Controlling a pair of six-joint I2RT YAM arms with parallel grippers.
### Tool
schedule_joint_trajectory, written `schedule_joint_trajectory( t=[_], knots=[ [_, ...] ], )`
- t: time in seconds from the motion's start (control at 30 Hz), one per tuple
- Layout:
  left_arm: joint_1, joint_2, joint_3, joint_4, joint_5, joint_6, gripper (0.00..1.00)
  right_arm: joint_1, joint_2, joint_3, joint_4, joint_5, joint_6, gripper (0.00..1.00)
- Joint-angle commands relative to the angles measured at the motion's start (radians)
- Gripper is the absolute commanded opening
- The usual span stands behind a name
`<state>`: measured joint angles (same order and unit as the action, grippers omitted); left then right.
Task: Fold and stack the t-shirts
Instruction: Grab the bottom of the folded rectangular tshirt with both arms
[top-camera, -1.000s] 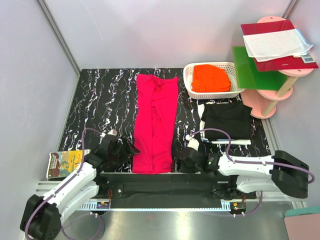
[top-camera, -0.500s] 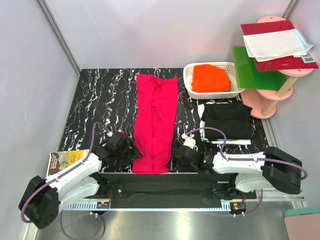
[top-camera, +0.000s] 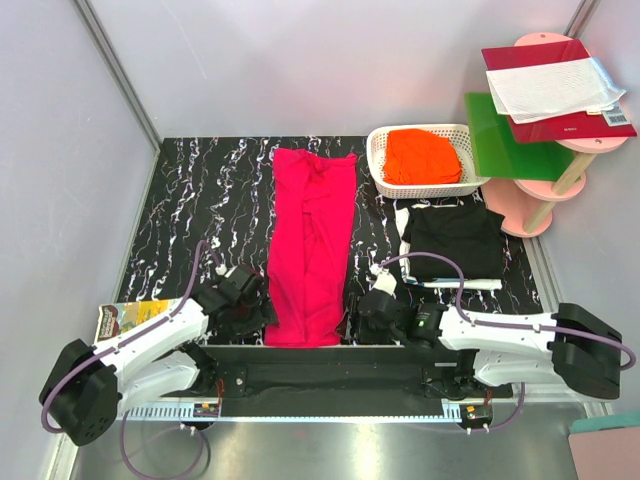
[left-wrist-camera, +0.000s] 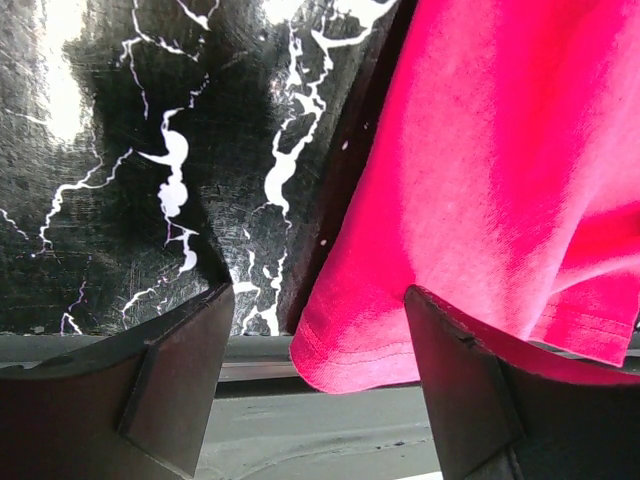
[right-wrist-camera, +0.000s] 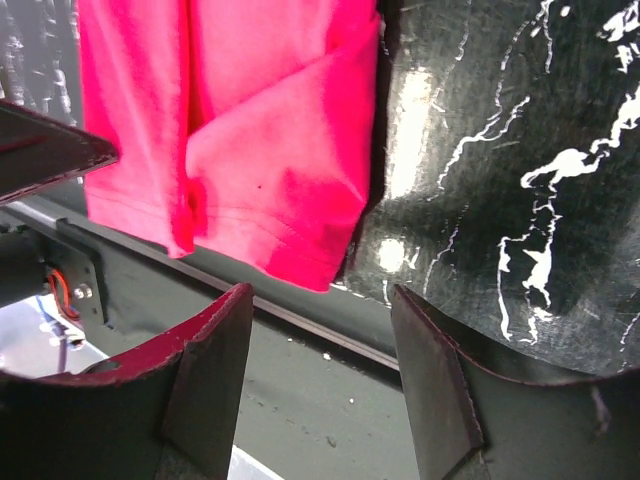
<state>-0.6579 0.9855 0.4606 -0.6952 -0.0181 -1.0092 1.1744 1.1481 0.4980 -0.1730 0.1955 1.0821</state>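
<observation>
A pink t-shirt (top-camera: 310, 245) lies folded into a long strip down the middle of the black marbled table (top-camera: 200, 200). Its near hem hangs just over the front edge. My left gripper (top-camera: 262, 312) is open at the hem's left corner (left-wrist-camera: 350, 350), which lies between its fingers. My right gripper (top-camera: 352, 322) is open just in front of the hem's right corner (right-wrist-camera: 290, 240). A folded black t-shirt (top-camera: 452, 238) lies at the right. An orange t-shirt (top-camera: 421, 157) sits in a white basket (top-camera: 470, 185).
A book (top-camera: 132, 325) lies at the table's left front corner. A pink side stand (top-camera: 545, 150) with green and red boards stands at the right. A white edge shows from under the black shirt. The grey rail (right-wrist-camera: 300, 400) runs along the front.
My left gripper has moved slightly toward the front, by the hem's left corner. My right gripper has shifted slightly by the hem's right corner. The pink shirt has not moved.
</observation>
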Motion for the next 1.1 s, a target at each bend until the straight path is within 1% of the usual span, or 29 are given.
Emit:
schedule_joint_trajectory(
  t=[0.0, 0.13, 0.23, 0.3, 0.6, 0.7, 0.77, 0.87, 1.0, 1.07],
  knots=[
    [-0.025, 0.008, -0.028, -0.044, -0.025, -0.002, 0.76, -0.002, 0.060, 0.031, 0.006, 0.039, -0.011, 0.65],
    [-0.032, 0.008, -0.028, -0.044, -0.020, 0.000, 0.75, -0.004, 0.220, 0.080, 0.053, -0.007, -0.022, 0.64],
    [-0.037, 0.004, -0.031, -0.044, -0.020, -0.005, 0.74, -0.002, 0.269, 0.091, 0.070, -0.019, -0.028, 0.64],
    [-0.039, 0.002, -0.033, -0.044, -0.020, -0.003, 0.74, -0.004, 0.263, 0.085, 0.082, -0.021, -0.027, 0.63],
    [-0.043, 0.002, -0.030, -0.044, -0.026, -0.002, 0.73, -0.004, 0.056, 0.030, 0.033, 0.013, 0.004, 0.60],
    [-0.046, 0.005, -0.028, -0.046, -0.033, -0.002, 0.73, -0.004, 0.027, 0.034, 0.012, 0.031, -0.001, 0.60],
    [-0.049, 0.005, -0.027, -0.047, -0.040, -0.005, 0.73, -0.004, 0.035, 0.047, 0.010, 0.044, -0.007, 0.60],
    [-0.052, 0.008, -0.025, -0.049, -0.046, -0.006, 0.73, -0.004, 0.099, 0.082, 0.009, 0.039, -0.025, 0.60],
    [-0.055, 0.008, -0.023, -0.049, -0.048, -0.005, 0.73, -0.004, 0.237, 0.123, 0.009, 0.007, -0.033, 0.60],
    [-0.058, 0.007, -0.025, -0.050, -0.048, -0.008, 0.73, -0.002, 0.263, 0.137, 0.023, -0.005, -0.033, 0.60]
  ],
)
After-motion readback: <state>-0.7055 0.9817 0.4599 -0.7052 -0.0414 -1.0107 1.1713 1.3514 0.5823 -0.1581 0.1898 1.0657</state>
